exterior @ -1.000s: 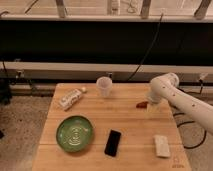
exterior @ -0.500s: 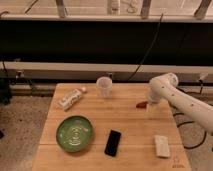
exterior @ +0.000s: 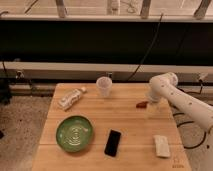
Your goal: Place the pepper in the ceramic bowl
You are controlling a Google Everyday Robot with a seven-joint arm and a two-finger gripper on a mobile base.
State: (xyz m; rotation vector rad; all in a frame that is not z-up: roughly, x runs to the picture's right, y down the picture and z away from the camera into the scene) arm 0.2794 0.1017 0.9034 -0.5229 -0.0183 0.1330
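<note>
A small red pepper (exterior: 142, 104) lies on the wooden table (exterior: 125, 117) toward the right side. A green ceramic bowl (exterior: 74, 133) sits at the front left of the table, holding nothing. My white arm reaches in from the right, and my gripper (exterior: 151, 101) is low at the table, right beside the pepper on its right side.
A clear plastic cup (exterior: 104, 86) stands at the back middle. A packaged item (exterior: 71, 97) lies at the back left. A black phone (exterior: 112, 142) lies front centre, and a white block (exterior: 161, 146) front right. A dark wall and cables run behind.
</note>
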